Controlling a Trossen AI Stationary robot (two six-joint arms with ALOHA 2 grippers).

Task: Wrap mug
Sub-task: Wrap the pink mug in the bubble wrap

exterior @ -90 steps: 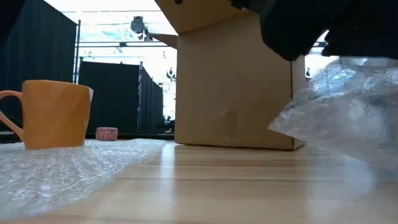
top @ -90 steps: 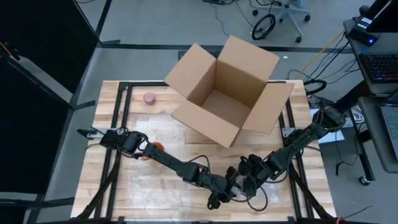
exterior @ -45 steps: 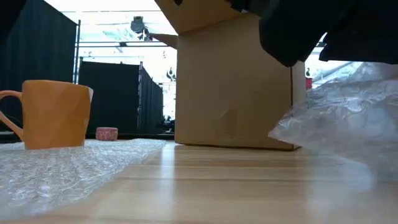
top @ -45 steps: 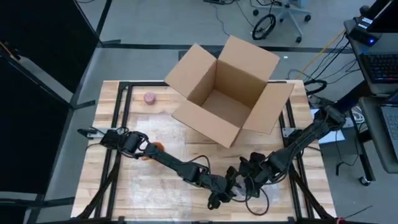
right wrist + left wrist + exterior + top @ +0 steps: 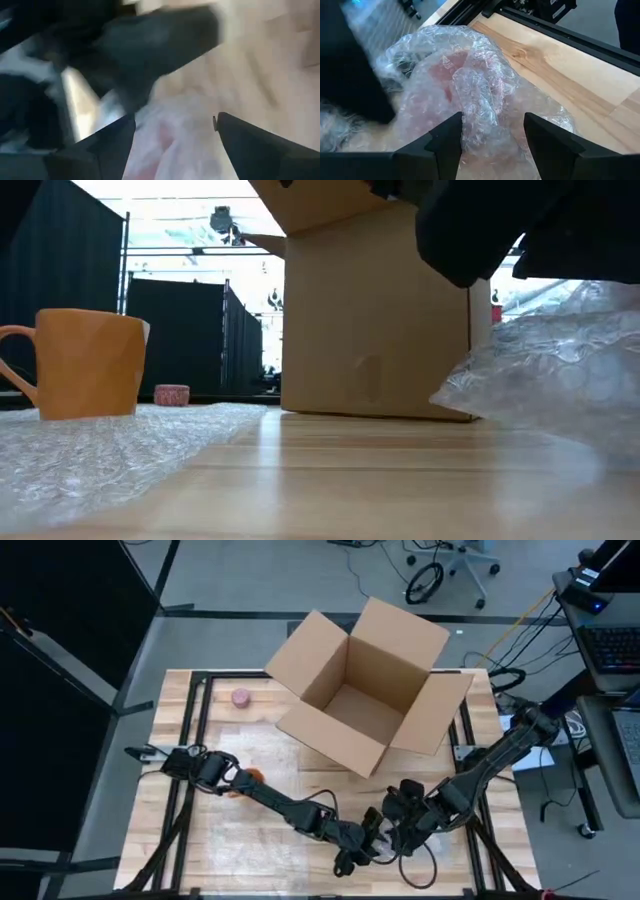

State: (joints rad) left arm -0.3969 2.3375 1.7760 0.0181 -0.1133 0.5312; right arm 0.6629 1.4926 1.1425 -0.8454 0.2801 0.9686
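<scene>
Two arms: both reach to the near middle of the bench (image 5: 220, 840), meeting over one crumpled bundle.
Bench: pale wood, carrying everything below.
Cardboard box (image 5: 365, 685): open, flaps up, at the far side, well apart from the bundle.
Flat bubble wrap (image 5: 90, 455): a second sheet spread on the bench's left part.
Wrapped bundle (image 5: 470, 95): clear bubble wrap bunched around something reddish; what is inside cannot be told.
Orange mug (image 5: 85, 365): upright and uncovered on the flat sheet, handle to one side.
Left tool (image 5: 492, 145): fingers spread, with the bundle held between them.
Right tool (image 5: 172, 135): fingers parted over the same bundle.
Pink roll (image 5: 240, 697): small, near the far left corner.
Risk: with only the left tool pinching, the springy wrap may unfold; two tools so close may collide or tear the film; the orange mug stays unwrapped meanwhile.
</scene>
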